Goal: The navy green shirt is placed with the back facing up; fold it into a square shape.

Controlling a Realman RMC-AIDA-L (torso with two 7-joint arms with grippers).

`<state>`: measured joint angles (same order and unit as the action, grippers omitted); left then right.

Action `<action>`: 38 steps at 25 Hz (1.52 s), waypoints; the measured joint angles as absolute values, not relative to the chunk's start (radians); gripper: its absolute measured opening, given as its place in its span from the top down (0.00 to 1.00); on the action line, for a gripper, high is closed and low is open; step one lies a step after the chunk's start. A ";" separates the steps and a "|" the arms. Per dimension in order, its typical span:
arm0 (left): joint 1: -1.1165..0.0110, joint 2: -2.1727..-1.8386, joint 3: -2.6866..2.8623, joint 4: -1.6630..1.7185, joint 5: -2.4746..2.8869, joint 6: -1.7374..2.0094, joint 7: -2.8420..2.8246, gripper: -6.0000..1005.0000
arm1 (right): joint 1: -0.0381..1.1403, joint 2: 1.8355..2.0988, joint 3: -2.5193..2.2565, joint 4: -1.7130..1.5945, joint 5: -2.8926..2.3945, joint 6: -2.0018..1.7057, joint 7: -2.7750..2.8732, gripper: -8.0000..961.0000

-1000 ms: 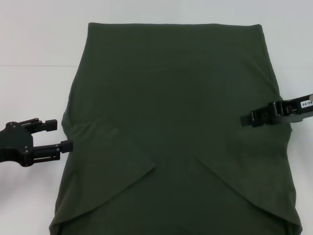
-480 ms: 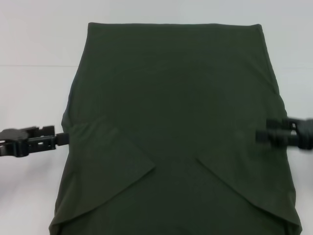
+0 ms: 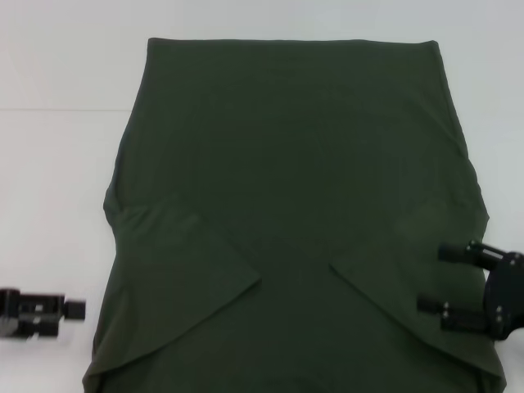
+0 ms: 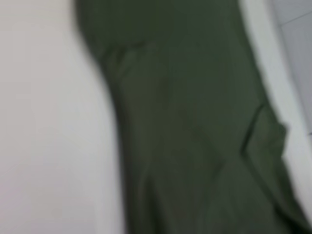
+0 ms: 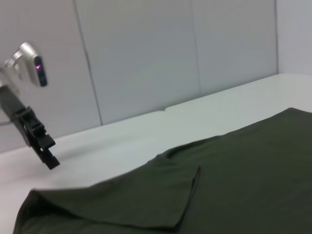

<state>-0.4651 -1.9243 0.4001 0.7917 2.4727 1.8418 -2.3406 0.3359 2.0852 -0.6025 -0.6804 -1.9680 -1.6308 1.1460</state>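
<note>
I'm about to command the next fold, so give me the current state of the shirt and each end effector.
Dark olive-green cotton T-shirt: flat on the white table, back up, both sleeves folded inward, not yet square.
Left end effector: off the shirt's left edge, holding nothing.
Right end effector: open, over the shirt's near right part, fingers apart, gripping nothing.

My navy green shirt (image 3: 295, 213) lies flat on the white table, plain side up, both sleeves folded inward over it.
</note>
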 joint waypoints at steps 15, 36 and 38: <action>-0.552 -1.925 0.510 0.806 2.685 1.874 -2.472 0.16 | 0.307 2.086 -0.596 -0.624 -1.999 -1.632 1.014 0.05; -0.590 -2.027 0.756 0.964 2.699 1.837 -2.526 0.17 | 0.298 2.081 -0.545 -0.632 -1.996 -1.640 1.017 0.05; -0.596 -2.033 0.770 0.965 2.699 1.829 -2.526 0.18 | 0.302 2.081 -0.545 -0.632 -1.996 -1.639 1.018 0.05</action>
